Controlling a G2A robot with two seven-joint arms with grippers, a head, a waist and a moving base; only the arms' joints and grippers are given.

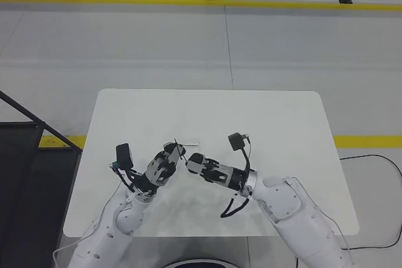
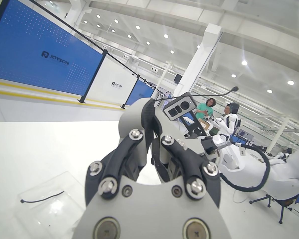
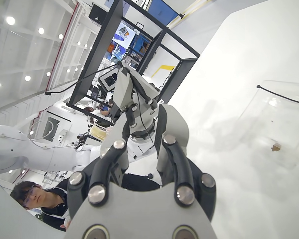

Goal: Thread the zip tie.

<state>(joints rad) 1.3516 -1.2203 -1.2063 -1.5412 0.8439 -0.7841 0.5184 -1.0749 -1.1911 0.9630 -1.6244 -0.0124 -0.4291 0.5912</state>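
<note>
White rounded arm shells [image 1: 288,201] are seen; the grey left gripper [image 2: 153,120] and right gripper [image 3: 144,120] are fitted with black linkages [image 2: 124,155] and silver screws [image 2: 136,134].

The white worktop [image 1: 275,134], rounded at its corners, carries a clear shallow tray [image 2: 39,215] toward its middle; a black zip tie [image 2: 42,198] lies inside.

white table [image 1: 275,134]; clear tray [image 3: 271,125]; yellow floor line [image 1: 375,141]

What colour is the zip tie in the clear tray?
Black zip tie; the left wrist view shows it best.
</note>
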